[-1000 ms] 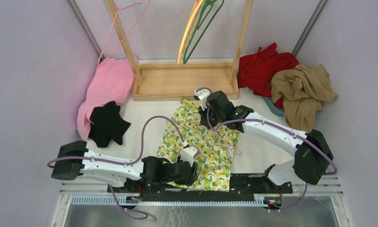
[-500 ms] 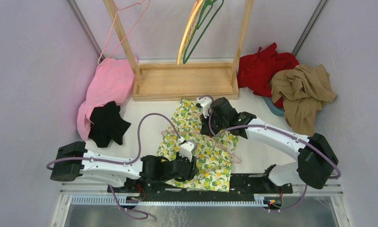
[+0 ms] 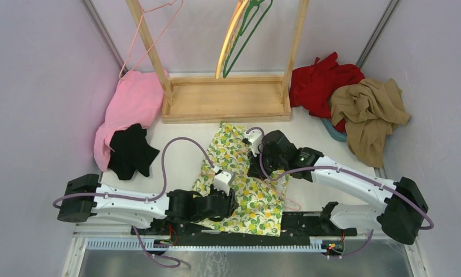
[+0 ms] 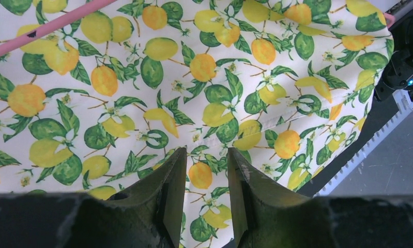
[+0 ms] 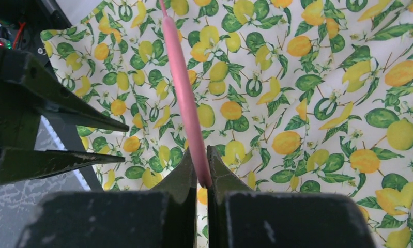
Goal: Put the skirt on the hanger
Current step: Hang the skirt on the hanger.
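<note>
Skirt (image 3: 257, 202) fabric, cream with lemons and leaves, lay spread on the table (image 3: 179, 135) between the two arms, its near hem draped over the black rail (image 3: 306, 221) at the near edge.

At the far left sat a pink garment (image 3: 127, 107) with a black garment (image 3: 131, 151) against it, both well apart from the work. The left gripper (image 4: 206, 155) reached in low over the skirt's near-left part; its jaws stood slightly parted with the lemon print showing between them, and no fold could be seen pinched there. Farther right, the right gripper (image 5: 201, 152) was clenched on the thin pink bar of the hanger (image 5: 181, 82), which lay across the top of the fabric rather than inside it. The wooden rack (image 3: 225, 98) stood beyond, at the far side, and a red garment (image 3: 320, 83) and a tan garment (image 3: 369, 112) were heaped at the far right.

The likely trouble was the cloth moving with the hanger. With the left jaws apparently gripping nothing, any push of the bar could bunch the skirt or drag it farther over the rail. The pinch on so thin a bar also looked narrow, so the hanger might swivel or slip out under load. And unless an edge of the waist was lifted first, the bar would probably skate over the fabric instead of entering it.
</note>
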